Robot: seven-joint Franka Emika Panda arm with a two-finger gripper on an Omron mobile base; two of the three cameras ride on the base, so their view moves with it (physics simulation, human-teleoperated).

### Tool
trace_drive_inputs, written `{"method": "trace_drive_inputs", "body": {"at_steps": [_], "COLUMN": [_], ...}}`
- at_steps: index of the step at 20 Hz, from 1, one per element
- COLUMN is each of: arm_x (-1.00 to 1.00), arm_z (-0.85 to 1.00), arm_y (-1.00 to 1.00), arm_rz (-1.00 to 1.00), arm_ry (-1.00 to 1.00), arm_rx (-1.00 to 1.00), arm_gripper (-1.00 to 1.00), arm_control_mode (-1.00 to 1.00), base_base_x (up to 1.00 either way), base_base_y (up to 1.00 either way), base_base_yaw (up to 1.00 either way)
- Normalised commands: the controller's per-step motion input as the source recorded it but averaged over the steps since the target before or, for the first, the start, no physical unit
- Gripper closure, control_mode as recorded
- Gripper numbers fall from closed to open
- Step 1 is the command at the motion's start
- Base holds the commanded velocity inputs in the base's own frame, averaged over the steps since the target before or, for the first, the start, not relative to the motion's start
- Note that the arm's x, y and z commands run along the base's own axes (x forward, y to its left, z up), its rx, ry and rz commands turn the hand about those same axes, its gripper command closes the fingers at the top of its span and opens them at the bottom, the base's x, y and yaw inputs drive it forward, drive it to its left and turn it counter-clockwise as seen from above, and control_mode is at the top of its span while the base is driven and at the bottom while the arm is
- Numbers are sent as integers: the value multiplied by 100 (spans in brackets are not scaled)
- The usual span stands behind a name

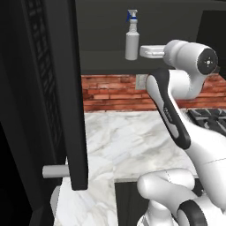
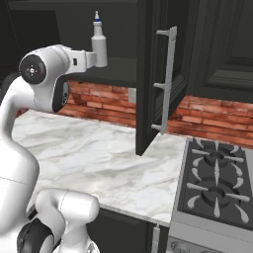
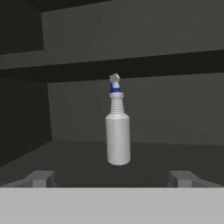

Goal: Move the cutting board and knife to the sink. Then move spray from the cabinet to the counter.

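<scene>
The spray (image 3: 117, 131), a pale grey-white bottle with a blue nozzle, stands upright on the shelf of the dark cabinet (image 3: 175, 109). My gripper (image 3: 111, 179) is open, its fingertips (image 3: 41, 178) spread wide just short of the bottle, which sits centred between them. From the base, the spray (image 1: 131, 39) (image 2: 99, 42) stands right in front of my gripper (image 1: 142, 51) (image 2: 95, 60), level with its lower half. The white marble counter (image 1: 128, 141) (image 2: 99, 153) lies below. The cutting board and knife are out of view.
Both cabinet doors hang open: one (image 1: 66, 88) at near left with a bar handle (image 1: 55, 171), the other (image 2: 148, 74) beside the arm, carrying a long handle (image 2: 165, 79). A stove (image 2: 217, 188) adjoins the counter on the right. Red brick (image 2: 108, 101) backs the counter.
</scene>
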Motion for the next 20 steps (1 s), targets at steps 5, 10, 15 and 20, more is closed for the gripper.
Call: {"method": "trace_drive_inputs", "body": {"at_steps": [5,10,15,20], "arm_x": [19,13,15,7], "arm_z": [3,15,2,0], "arm_y": [0,0,0,0], "arm_rz": [0,0,0,0], "arm_ry": [5,10,6,0], "arm_rx": [0,0,0,0], "arm_gripper": [-100,-100,-100,-100], "arm_control_mode": [-100,-100,-100,-100], "base_base_x": [0,0,0,0], "base_base_y": [0,0,0,0], "base_base_yaw": [0,0,0,0]}}
